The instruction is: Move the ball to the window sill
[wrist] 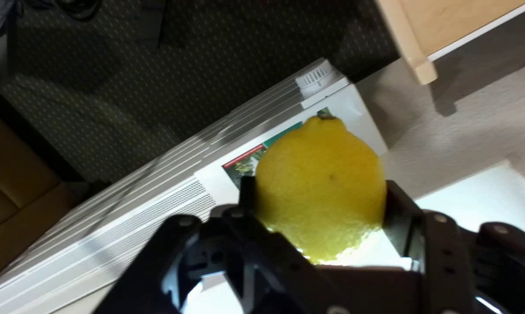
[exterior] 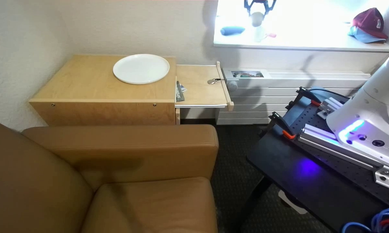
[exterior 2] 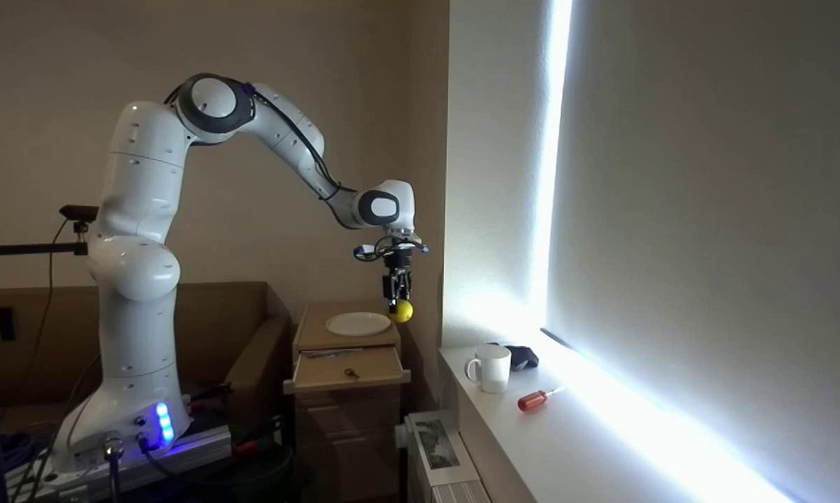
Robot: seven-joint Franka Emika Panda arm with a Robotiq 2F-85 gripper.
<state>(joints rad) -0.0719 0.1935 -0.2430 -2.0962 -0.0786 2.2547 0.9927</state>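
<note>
A small, round yellow ball [exterior 2: 403, 312] is clamped in the black end effector [exterior 2: 399, 303], suspended in midair. Lower than the end effector and to its right in an exterior view, a long, flat white window sill [exterior 2: 559, 447] is seen, where a white, handled mug [exterior 2: 494, 369] is placed.

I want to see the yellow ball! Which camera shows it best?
The wrist view, because the yellow ball looks biggest and closest there. Both exterior views show it small, held in the gripper; in an exterior view, glare makes the yellow ball look greyish.
</note>
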